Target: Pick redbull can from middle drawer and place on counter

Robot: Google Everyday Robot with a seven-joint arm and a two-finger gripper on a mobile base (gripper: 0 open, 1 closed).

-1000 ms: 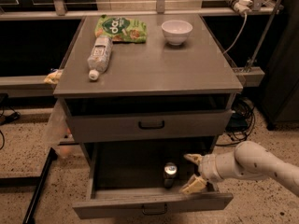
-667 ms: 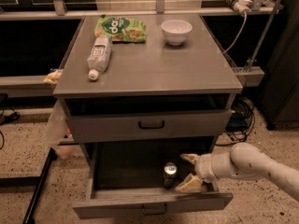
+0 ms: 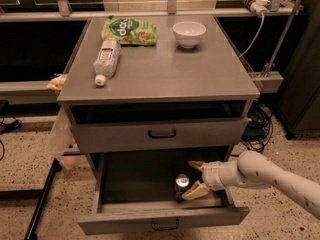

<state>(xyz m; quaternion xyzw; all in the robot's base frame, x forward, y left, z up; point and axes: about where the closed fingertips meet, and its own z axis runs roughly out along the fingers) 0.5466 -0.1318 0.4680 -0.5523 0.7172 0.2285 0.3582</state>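
Nearest to me the middle drawer (image 3: 120, 223) stands pulled out at the foot of the cabinet, its dark tray open to view. The redbull can (image 3: 181, 185) stands upright on the tray floor, right of centre and close to the drawer's front wall. It is small and slim, with a shiny silver top and a dull grey-blue body. My gripper (image 3: 189, 180) reaches in from the right on the pale arm, low inside the tray. Its tan fingers (image 3: 196, 190) are spread apart, one above and one below the can's right side. I cannot tell whether either touches it. Above, the upper drawer (image 3: 125, 135) is shut. On the counter (image 3: 170, 76) surface, farther back, lie a plastic bottle (image 3: 106, 59) on its side, a green bag (image 3: 129, 30) and a white bowl (image 3: 189, 33)
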